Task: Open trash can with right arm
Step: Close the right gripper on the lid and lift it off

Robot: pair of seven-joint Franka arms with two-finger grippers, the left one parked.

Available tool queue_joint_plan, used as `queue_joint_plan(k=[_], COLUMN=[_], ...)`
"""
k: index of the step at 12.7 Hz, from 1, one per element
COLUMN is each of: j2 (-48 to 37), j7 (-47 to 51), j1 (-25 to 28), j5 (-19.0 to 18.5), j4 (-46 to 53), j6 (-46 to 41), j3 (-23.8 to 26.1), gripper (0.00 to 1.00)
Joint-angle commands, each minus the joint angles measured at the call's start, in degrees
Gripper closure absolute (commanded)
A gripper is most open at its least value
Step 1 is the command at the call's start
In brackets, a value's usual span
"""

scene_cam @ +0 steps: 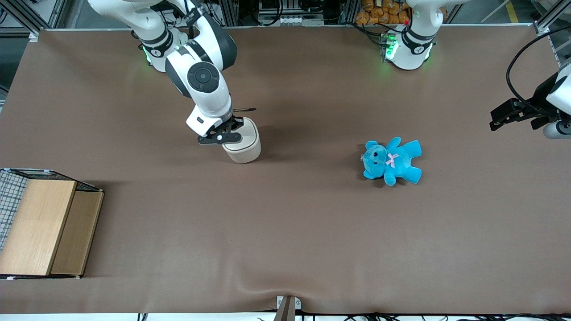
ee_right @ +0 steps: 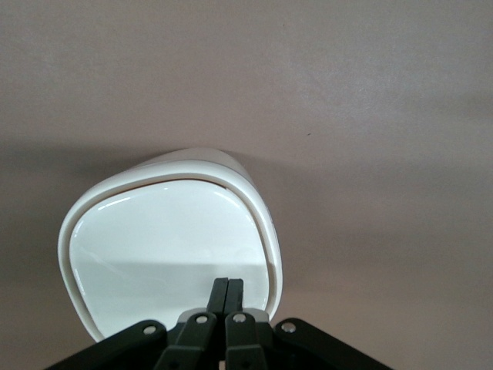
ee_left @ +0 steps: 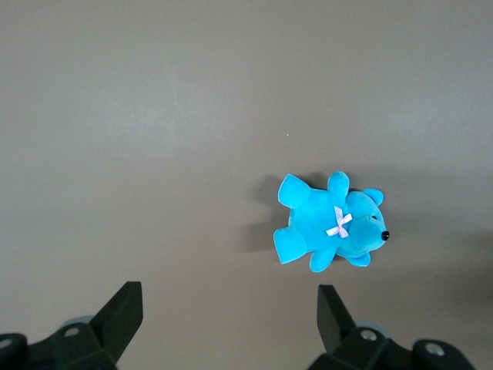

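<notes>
The trash can (scene_cam: 243, 145) is a small cream-white bin standing on the brown table, its flip lid (ee_right: 169, 239) lying flat and closed. The right arm (scene_cam: 203, 80) reaches down over it. Its black gripper (scene_cam: 226, 133) sits on top of the can. In the right wrist view the gripper (ee_right: 227, 287) has its two fingers pressed together, tips resting on the lid near its rim, holding nothing.
A blue plush teddy bear (scene_cam: 391, 160) lies on the table toward the parked arm's end; it also shows in the left wrist view (ee_left: 331, 230). A wooden box (scene_cam: 42, 225) with a wire mesh side stands at the working arm's end, near the front camera.
</notes>
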Motion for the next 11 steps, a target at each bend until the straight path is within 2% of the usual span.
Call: queue_joint_plan(k=[1, 11], j2=[0.3, 2.6], j7=[1.3, 1.9], j1=[-0.7, -0.6], j5=[-1.9, -2.6], j4=[-0.9, -1.4], j6=[1.3, 4.4], j3=[0.4, 0.0], gripper=[1.00, 1.00])
